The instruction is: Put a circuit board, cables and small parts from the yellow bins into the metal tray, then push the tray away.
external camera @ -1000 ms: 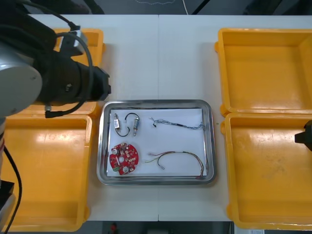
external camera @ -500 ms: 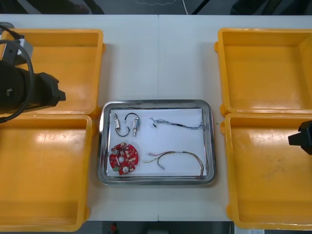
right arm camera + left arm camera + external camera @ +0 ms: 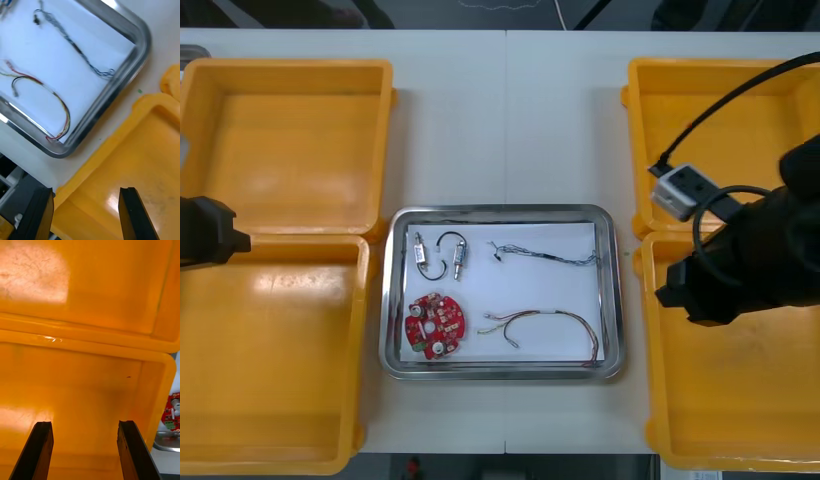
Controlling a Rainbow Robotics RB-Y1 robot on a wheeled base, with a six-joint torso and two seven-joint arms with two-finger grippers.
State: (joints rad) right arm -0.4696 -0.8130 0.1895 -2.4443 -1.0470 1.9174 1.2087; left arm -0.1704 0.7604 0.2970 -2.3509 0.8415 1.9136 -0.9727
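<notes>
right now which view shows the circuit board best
Front view: the red circuit board lies whole in the metal tray. The left wrist view catches just its edge beside a yellow bin; the right wrist view faces the cables.

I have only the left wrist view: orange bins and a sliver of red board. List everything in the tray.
Observer: The tray holds a round red circuit board, a black cable with two small metal parts, a blue and white cable, and a red and yellow cable.
Operator: Report the right gripper.
Observer: The right gripper is open, over the near right bin, by the rim beside the tray.
Operator: Place my left gripper on the table.
Observer: The left gripper hangs over the seam between the two left bins, toward their outer side.
</notes>
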